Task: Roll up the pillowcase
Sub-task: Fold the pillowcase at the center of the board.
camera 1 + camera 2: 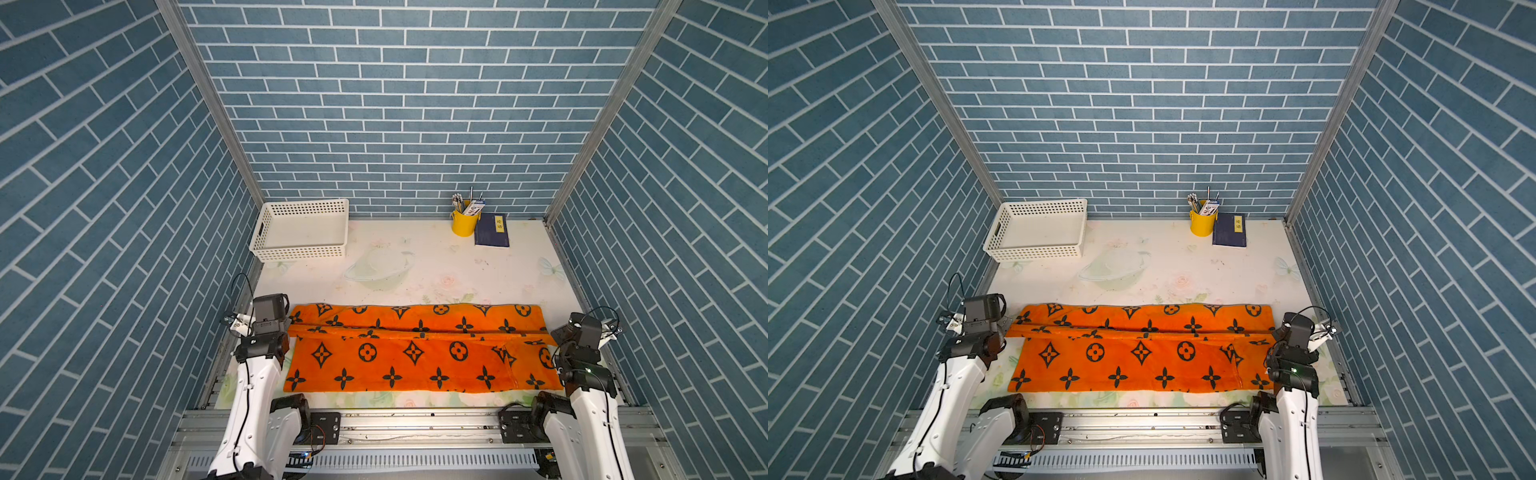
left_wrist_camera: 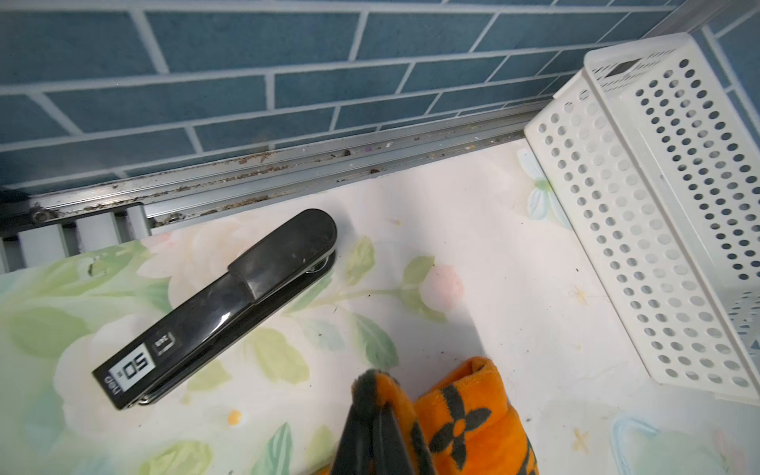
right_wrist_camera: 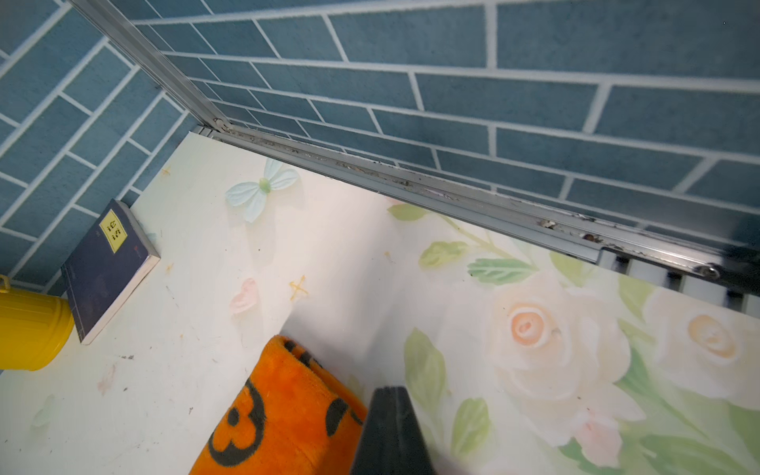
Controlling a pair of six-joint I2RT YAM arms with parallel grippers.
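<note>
My left gripper pinches the pillowcase corner; right gripper sits closed tight at its other end, and I can't tell if it grips.

floral table holds pillowcase, basket, yellow cup, book, stapler.

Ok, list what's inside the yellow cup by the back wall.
Several pens and a small white-and-blue packet stand in the yellow cup; its wall hides their lower ends and the bottom.
</note>
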